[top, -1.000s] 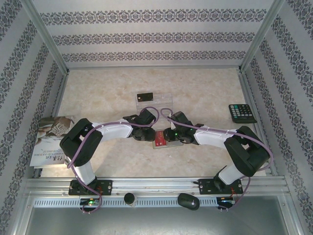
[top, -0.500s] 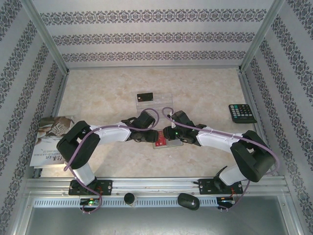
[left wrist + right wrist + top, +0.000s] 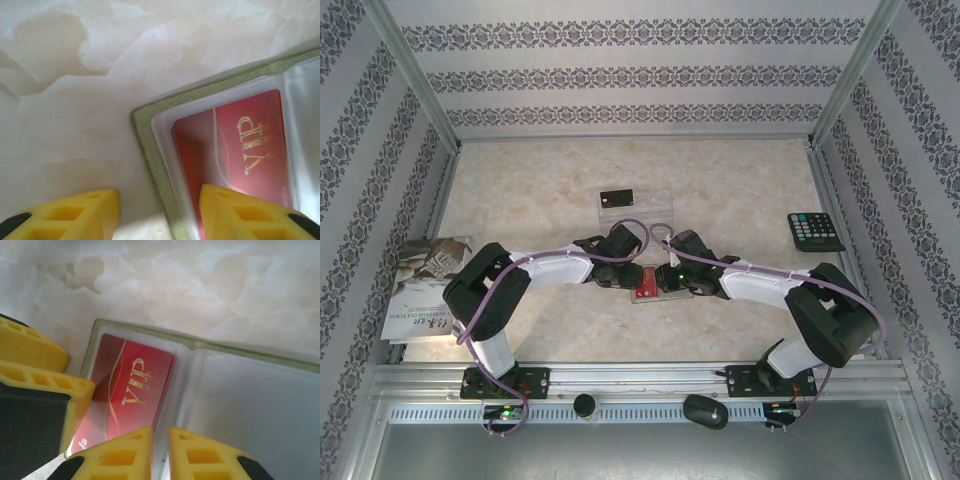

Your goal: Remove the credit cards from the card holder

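A: Entry, left end effector (image 3: 159, 217): standing open, straddling a corner of the card holder (image 3: 250, 405) on the counter (image 3: 75, 75). Entry, right end effector (image 3: 160, 450): jaws sitting nearly together; grip, cannot tell.
B: Entry, red card (image 3: 132, 382): lying sleeved. Advising pinning the holder, drawing it out flat. Farther, black card (image 3: 618, 197): lying on clear plastic.

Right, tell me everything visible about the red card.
The red card is glossy plastic with gold VIP lettering and gold swirls. It lies flat, slightly askew, under the clear sleeve in the open olive card holder. One left gripper finger overlaps its corner; the right gripper, fingers almost together, sits at its edge.
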Robot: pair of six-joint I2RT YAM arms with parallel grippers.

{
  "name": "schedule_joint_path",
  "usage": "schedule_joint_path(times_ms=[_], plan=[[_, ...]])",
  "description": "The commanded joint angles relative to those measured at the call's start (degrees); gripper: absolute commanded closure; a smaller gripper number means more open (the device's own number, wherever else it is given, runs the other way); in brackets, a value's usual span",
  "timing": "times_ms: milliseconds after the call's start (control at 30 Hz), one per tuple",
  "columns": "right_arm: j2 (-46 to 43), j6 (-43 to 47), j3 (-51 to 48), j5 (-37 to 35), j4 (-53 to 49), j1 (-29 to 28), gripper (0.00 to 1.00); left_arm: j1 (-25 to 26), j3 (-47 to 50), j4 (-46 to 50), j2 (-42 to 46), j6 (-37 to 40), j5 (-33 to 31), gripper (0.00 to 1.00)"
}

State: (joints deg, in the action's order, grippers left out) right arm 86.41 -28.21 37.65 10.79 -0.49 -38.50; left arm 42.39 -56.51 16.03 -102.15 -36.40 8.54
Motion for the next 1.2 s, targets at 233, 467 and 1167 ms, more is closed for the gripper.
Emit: schedule_joint_path(times_ms=[233,467,1167], plan=[[2.72,-2.78,-1.04,5.60,4.47,2.78,0.83,1.38,0.27,-8.86,-9.52,0.52,3.07,0.49],[4.11,-4.58,-1.60,9.54,6.83,4.75,0.83,1.11,1.72,-9.19,-9.19,0.50,3.02,0.53],[5.26,-4.92,-0.43,5.49,5.56,2.47,0.81,1.11,1.31,-9.71,-10.13,0.72,4.06,0.62]])
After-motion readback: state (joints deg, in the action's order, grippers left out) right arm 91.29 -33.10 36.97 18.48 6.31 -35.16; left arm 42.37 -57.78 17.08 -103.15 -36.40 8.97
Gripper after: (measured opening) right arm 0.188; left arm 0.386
